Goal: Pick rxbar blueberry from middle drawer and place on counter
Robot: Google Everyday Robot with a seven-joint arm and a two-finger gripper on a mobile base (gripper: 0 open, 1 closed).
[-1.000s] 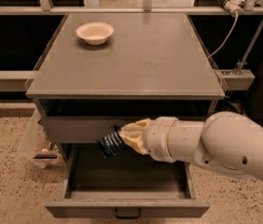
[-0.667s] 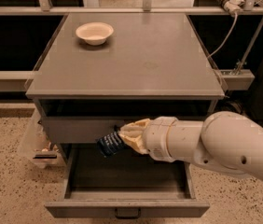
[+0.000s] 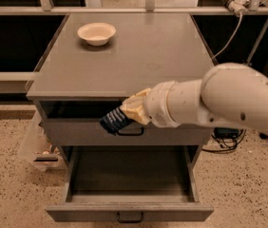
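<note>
rxbar blueberry (image 3: 115, 121) pinched in the gripper (image 3: 129, 112) above the open middle drawer (image 3: 129, 213), near the counter (image 3: 143, 61) edge

Legible text: none.
Pale marks on the dark wrapper of the rxbar blueberry (image 3: 114, 121) cannot be read. The bar is pinched in the end effector (image 3: 126, 114), which hangs before the closed drawer front (image 3: 77, 132), just under the surface (image 3: 148, 56) edge.
</note>
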